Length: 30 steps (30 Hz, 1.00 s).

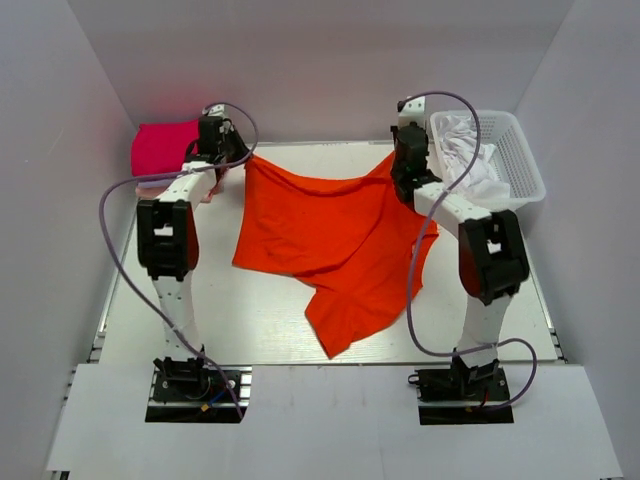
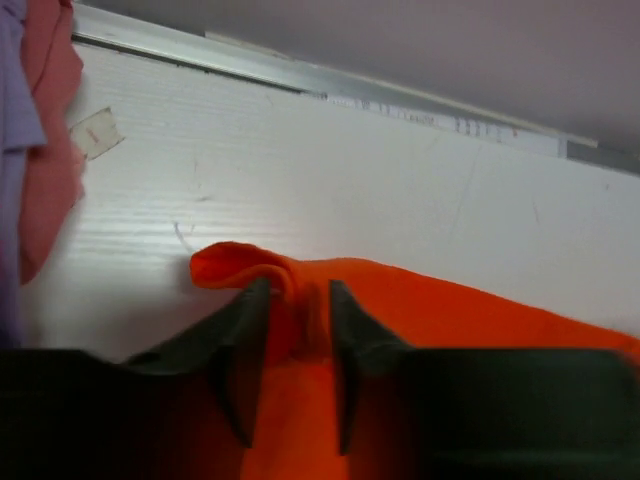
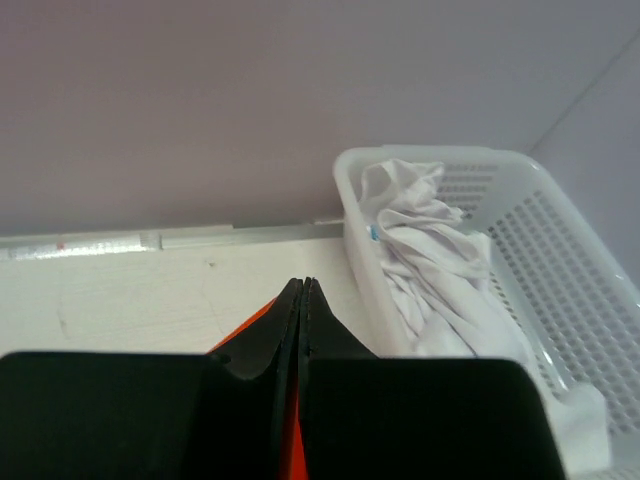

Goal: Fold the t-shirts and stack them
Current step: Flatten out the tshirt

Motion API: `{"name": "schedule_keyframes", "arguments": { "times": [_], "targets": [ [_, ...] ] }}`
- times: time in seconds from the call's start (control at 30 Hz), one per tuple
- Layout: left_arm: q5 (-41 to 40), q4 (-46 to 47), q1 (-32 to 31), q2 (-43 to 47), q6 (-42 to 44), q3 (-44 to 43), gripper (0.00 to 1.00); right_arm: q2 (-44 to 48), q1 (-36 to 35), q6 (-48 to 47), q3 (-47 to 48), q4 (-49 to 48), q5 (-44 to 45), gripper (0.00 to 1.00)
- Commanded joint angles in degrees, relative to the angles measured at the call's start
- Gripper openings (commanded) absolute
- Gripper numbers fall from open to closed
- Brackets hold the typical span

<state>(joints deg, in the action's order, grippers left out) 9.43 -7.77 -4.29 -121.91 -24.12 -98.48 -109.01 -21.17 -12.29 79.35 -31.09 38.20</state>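
Note:
The bright orange-red t-shirt (image 1: 330, 235) lies loose and spread across the table's middle. My left gripper (image 1: 232, 152) is letting go of its far left corner; in the left wrist view (image 2: 298, 300) a bunched orange fold (image 2: 240, 265) sits between the two fingers. My right gripper (image 1: 405, 165) pinches its far right corner; in the right wrist view (image 3: 303, 290) the fingers are pressed together with a sliver of orange cloth (image 3: 240, 330) beneath. A folded magenta-pink shirt (image 1: 160, 147) tops a stack at the far left, with lavender (image 2: 15, 150) and pink (image 2: 55, 130) cloth below it.
A white perforated basket (image 1: 515, 165) holding crumpled white cloth (image 1: 465, 145) stands at the far right, close beside my right gripper. It also shows in the right wrist view (image 3: 560, 290). Grey walls enclose the table on three sides.

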Motion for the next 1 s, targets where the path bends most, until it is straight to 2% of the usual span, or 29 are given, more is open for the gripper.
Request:
{"name": "schedule_keyframes", "arguments": {
  "times": [0.0, 0.03, 0.07, 0.1, 0.13, 0.17, 0.2, 0.27, 0.4, 0.47, 0.5, 0.57, 0.6, 0.63, 0.7, 0.73, 0.77, 0.8, 0.87, 0.97],
  "targets": [
    [-0.29, -0.48, 0.25, -4.9, 1.88, -9.08, 0.5, -4.62, 2.0, 1.83, 10.61, 0.31, -2.94, 0.0],
    [-0.29, -1.54, 0.25, -8.31, 1.88, -13.1, 0.8, -9.16, 2.27, 2.44, 12.48, 2.85, -3.65, 0.0],
    [0.23, -2.33, 0.25, -9.74, 1.88, -15.06, 1.0, -10.94, 3.06, 3.06, 14.5, 4.44, -5.74, 0.0],
    [0.85, -3.29, 0.25, -10.97, 1.88, -16.91, 1.0, -12.26, 3.15, 3.5, 21.13, 9.42, -5.42, 0.04],
    [1.37, -4.35, 0.25, -11.94, 1.88, -20.4, 1.0, -15.84, 3.41, 4.03, 23.11, 11.21, -5.59, 0.4],
    [1.9, -6.62, 0.25, -12.56, 1.88, -21.66, 1.0, -16.58, 3.41, 4.03, 29.05, 13.66, -9.07, 0.67],
    [2.43, -7.25, 0.25, -12.57, 2.4, -22.28, 1.0, -17.19, 3.41, 4.21, 30.41, 19.78, -10.06, 0.9],
    [3.05, -8.04, 0.25, -9.43, 3.29, -21.24, 1.0, -16.68, 3.15, 4.82, 31.56, 21.94, -13.04, 0.9],
    [1.64, -9.8, -0.89, -2.39, 5.66, -12.56, 1.0, -10.09, 3.06, 6.05, 26.57, 24.92, -17.96, 0.9],
    [0.24, -11.47, -0.89, 3.85, 5.05, -8.51, 1.0, -6.5, 2.98, 7.98, 25.94, 28.0, -19.46, 0.9],
    [-0.89, -13.31, -0.89, 6.05, 5.05, -3.35, 1.0, -5.69, 2.8, 8.42, 25.85, 34.28, -22.08, 0.9],
    [-1.69, -13.32, -0.89, 13.75, 2.95, 3.61, 1.0, -1.67, 2.63, 11.83, 23.84, 38.71, -23.34, 0.9],
    [-2.48, -13.32, -0.89, 16.5, 2.42, 11.39, 1.0, -0.42, 2.45, 13.42, 22.61, 40.56, -24.99, 0.9],
    [-3.18, -12.8, -0.89, 19.22, 1.71, 15.29, 1.0, 2.55, 2.62, 17.44, 16.42, 40.76, -26.4, 0.9],
    [-6.69, -13.49, -0.89, 27.11, -2.23, 25.9, 1.0, 7.55, 2.1, 19.75, 8.59, 40.67, -29.65, 0.9],
    [-7.84, -14.28, -0.89, 29.51, -3.64, 28.92, 1.0, 11.41, 2.1, 24.38, 5.67, 40.15, -30.37, 0.9],
    [-10.2, -15.07, -0.89, 31.71, -6.7, 34.52, 1.0, 12.93, 1.4, 23.99, -2.89, 38.84, -32.11, 0.9],
    [-10.22, -15.08, -0.89, 35.65, -7.6, 37.1, 1.0, 17.38, 1.22, 24.42, -5.76, 38.22, -33.35, 0.9],
    [-8.91, -14.39, -0.89, 38.75, -8.31, 43.68, 1.0, 19.09, 0.61, 26.97, -12.79, 38.91, -36.34, 0.9],
    [-5.14, -9.47, -0.89, 41.48, -7.43, 49.41, 1.0, 21.03, -0.54, 28.02, -17.1, 42.41, -37.49, 0.9]
  ]
}}
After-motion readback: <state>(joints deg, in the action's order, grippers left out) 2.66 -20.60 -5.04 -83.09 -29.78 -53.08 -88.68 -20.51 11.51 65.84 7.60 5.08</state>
